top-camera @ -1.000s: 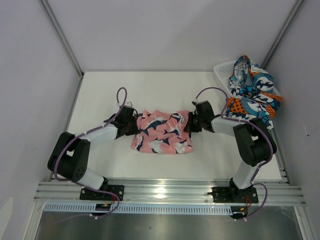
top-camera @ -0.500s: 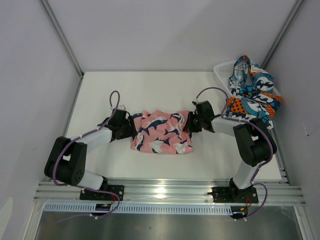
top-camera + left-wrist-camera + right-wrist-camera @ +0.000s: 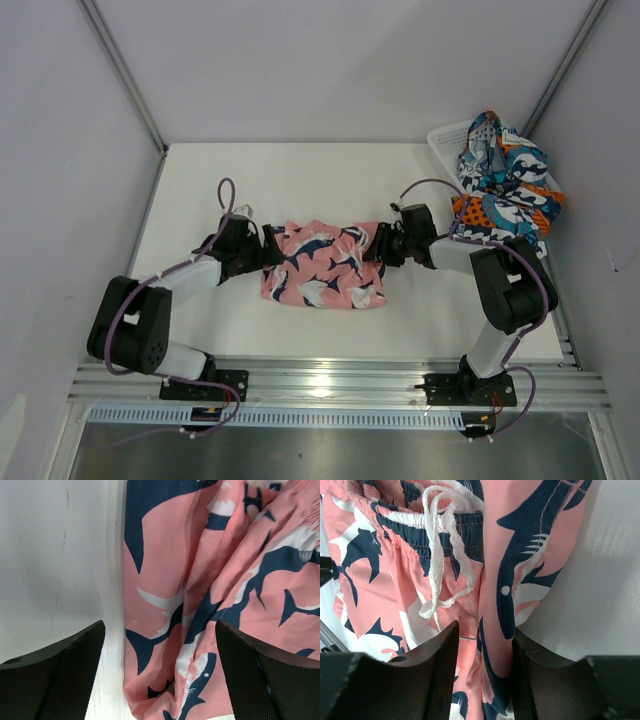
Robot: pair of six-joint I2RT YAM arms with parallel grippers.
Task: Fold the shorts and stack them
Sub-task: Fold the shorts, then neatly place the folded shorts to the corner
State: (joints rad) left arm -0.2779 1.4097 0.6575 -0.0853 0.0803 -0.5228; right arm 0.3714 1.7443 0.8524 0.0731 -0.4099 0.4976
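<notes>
The pink shorts with navy-and-white sharks lie folded in the middle of the white table. My left gripper is at their left edge, open wide. In the left wrist view the left gripper has the shorts' edge lying loose between its fingers. My right gripper is at their right edge. In the right wrist view the right gripper has its jaws parted, with a fold of the pink shorts between them beside the white drawstring. The patterned shorts are heaped in the basket.
The white mesh basket stands at the table's back right corner, against the right wall. Grey walls close in the table on the left, the back and the right. A metal rail with both arm bases runs along the near edge.
The left gripper has opened and let go of the pink shorts; the right one has opened partway and is closing again on a fold of them. The left one has drawn back to the left, the right one slightly to the right. The shorts have settled flat.
</notes>
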